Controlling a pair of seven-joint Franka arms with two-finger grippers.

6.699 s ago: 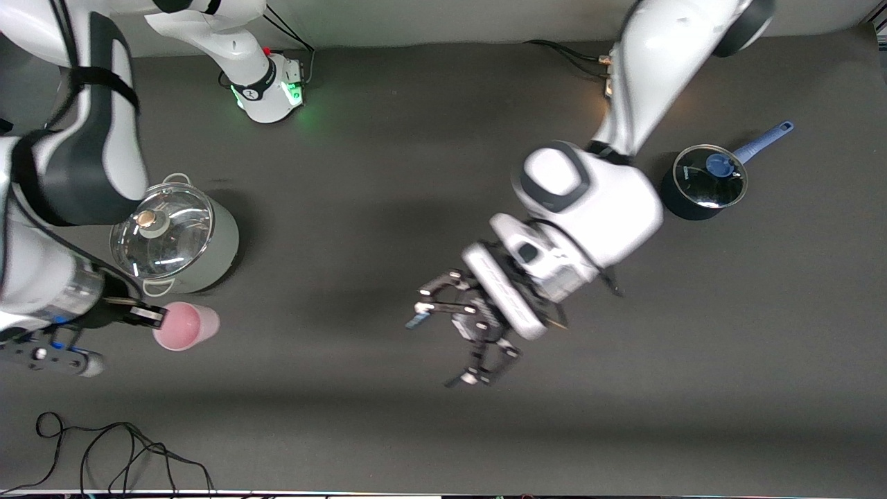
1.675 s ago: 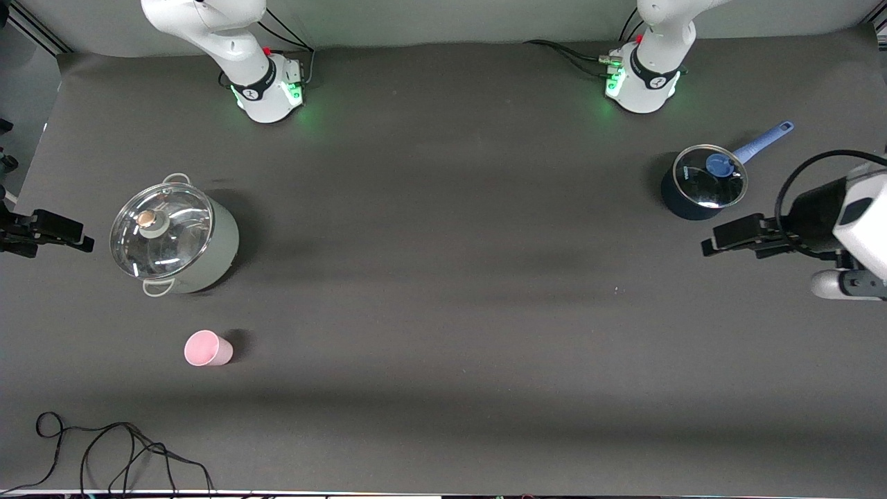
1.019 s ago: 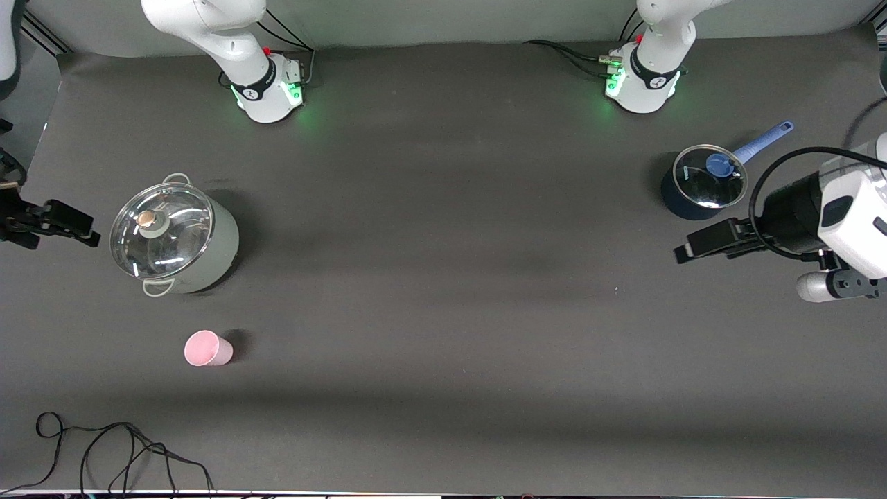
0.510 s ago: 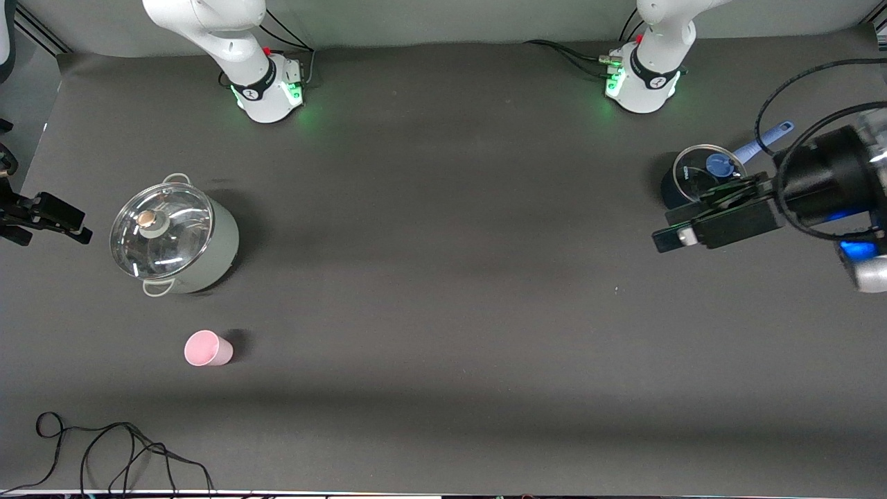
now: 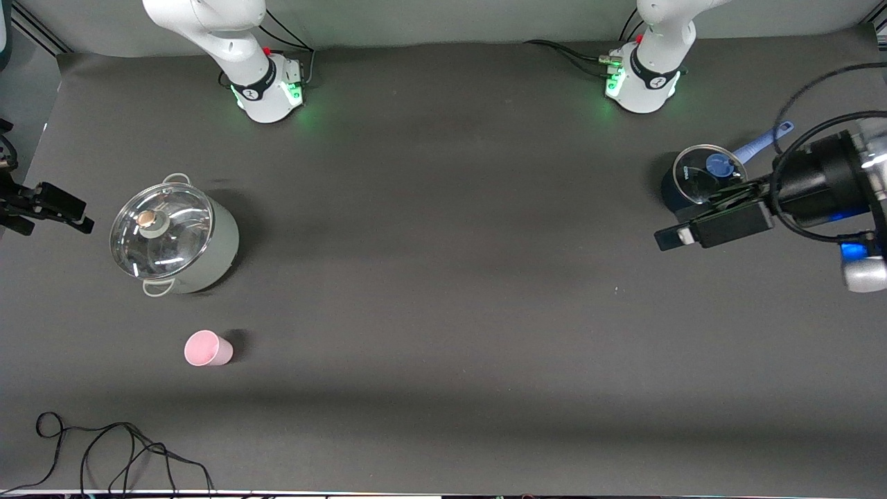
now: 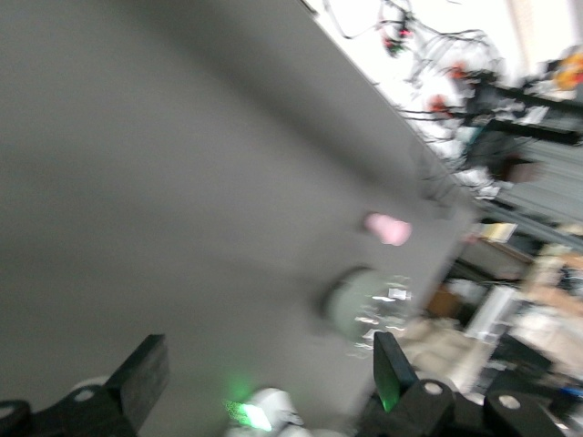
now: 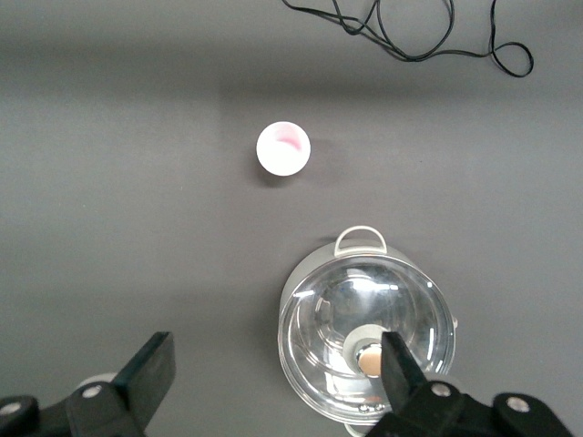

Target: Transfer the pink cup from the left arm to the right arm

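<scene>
Pink cup [image 5: 207, 348] upright on the table [image 5: 443, 291], free of both arms.

It stands toward the right arm's end, nearer the front camera than the grey lidded pot [image 5: 173, 238]. The right gripper [image 5: 48, 208] hangs at that table edge, jaws wide and empty. The left gripper [image 5: 700, 232] hovers by the small dark saucepan [image 5: 700, 182], jaws wide, empty.

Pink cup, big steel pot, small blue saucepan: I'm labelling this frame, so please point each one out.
pink cup [image 5: 206, 348]: front view, on its open rim.
big steel pot [image 5: 163, 231]: front view, on its glass lid.
small blue saucepan [image 5: 698, 181]: front view, on its glass lid.
</scene>
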